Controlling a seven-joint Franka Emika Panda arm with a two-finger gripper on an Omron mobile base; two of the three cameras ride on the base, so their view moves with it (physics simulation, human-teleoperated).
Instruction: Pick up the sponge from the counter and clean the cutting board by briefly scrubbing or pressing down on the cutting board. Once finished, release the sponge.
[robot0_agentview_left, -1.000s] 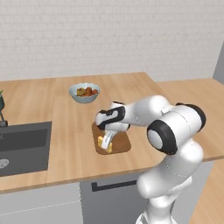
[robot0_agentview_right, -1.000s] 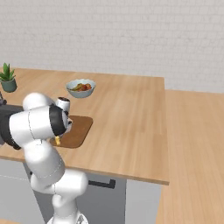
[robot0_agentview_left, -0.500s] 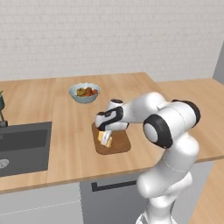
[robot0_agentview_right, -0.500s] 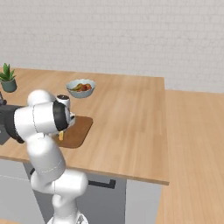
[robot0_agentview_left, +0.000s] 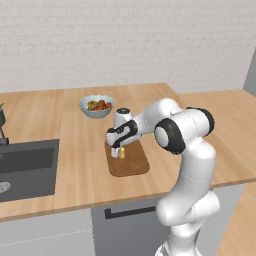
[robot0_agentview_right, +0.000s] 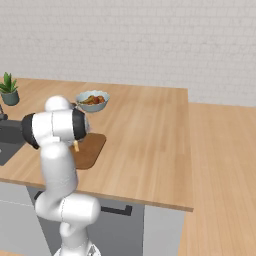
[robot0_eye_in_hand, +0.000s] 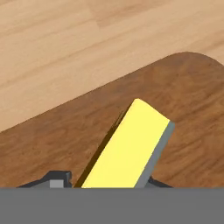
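The sponge (robot0_eye_in_hand: 127, 148), yellow with a grey-green face along one edge, stands tilted between the fingertips (robot0_eye_in_hand: 57, 179) of my gripper (robot0_eye_in_hand: 105, 184), which is shut on it. Beneath it lies the dark reddish-brown cutting board (robot0_eye_in_hand: 183, 96), and the light counter (robot0_eye_in_hand: 65, 43) shows beyond. From the left base view my gripper (robot0_agentview_left: 119, 149) points down at the board's far left part, the sponge (robot0_agentview_left: 121, 153) at or just above the cutting board (robot0_agentview_left: 132, 165). In the right base view the arm hides most of the hand; a sliver of sponge (robot0_agentview_right: 76, 145) shows over the cutting board (robot0_agentview_right: 91, 150).
A bowl of fruit (robot0_agentview_left: 96, 105) stands just behind the board. The dark sink (robot0_agentview_left: 25, 167) is set into the counter (robot0_agentview_left: 80, 170) to the left, with a potted plant (robot0_agentview_right: 9, 89) beyond it. The counter's front edge runs close to the board.
The gripper has carried the sponge from the board's near part toward its far left part. The arm's elbow has swung round with it.
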